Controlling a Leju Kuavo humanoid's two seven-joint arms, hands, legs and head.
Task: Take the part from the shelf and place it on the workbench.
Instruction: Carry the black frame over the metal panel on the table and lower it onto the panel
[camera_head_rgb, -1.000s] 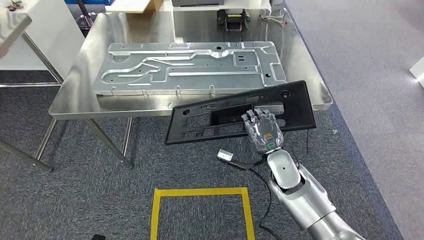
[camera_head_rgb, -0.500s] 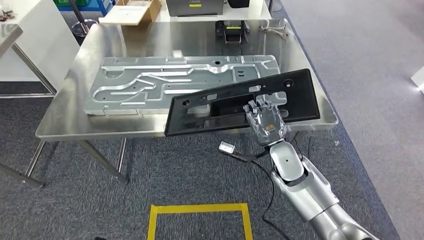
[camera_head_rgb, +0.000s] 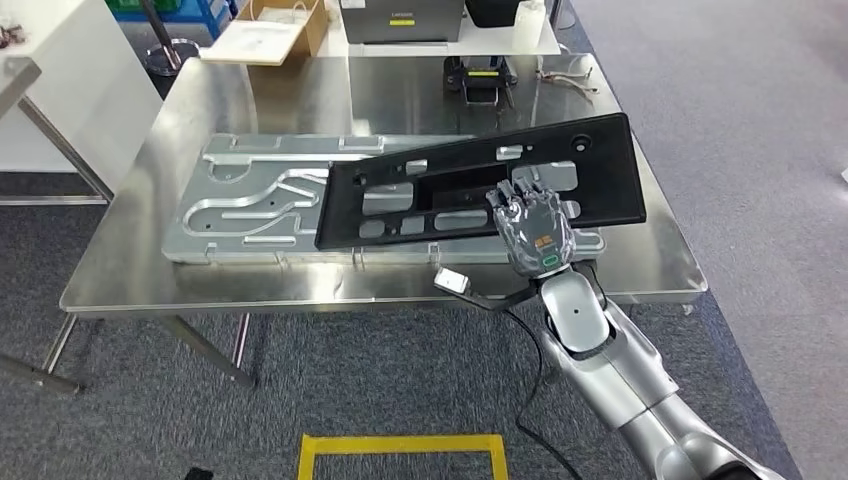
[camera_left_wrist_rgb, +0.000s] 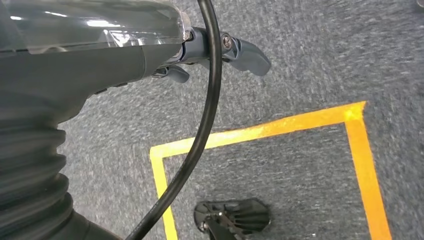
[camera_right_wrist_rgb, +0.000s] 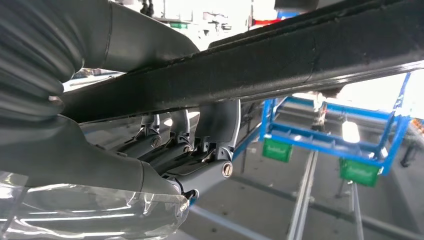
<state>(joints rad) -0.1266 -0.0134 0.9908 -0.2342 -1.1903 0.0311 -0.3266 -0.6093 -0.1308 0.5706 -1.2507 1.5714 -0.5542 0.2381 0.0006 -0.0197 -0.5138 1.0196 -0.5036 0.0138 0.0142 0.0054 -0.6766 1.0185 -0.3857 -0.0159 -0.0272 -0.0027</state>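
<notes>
Steel workbench (camera_head_rgb: 130, 270): your right hand (camera_head_rgb: 530, 232) grips black part (camera_head_rgb: 480, 190) above its right edge, unplaced; left hand (camera_left_wrist_rgb: 200, 47) hangs, grip unclear.

Before me stands a steel desk (camera_head_rgb: 130, 270) on slanted metal legs, its top shiny with glare from overhead light. Under and around it runs grey carpet (camera_head_rgb: 330, 390), darker and speckled near me, paler off to my right. A square of yellow tape (camera_head_rgb: 400, 443) is stuck to the carpet close by my feet. At the far side of the desk sit a cardboard box (camera_head_rgb: 272, 25) and a grey laptop (camera_head_rgb: 402, 18). To my left is a white cabinet (camera_head_rgb: 70, 90). Blue shelving (camera_right_wrist_rgb: 330, 135) with green bins (camera_right_wrist_rgb: 278, 150) stands farther off
</notes>
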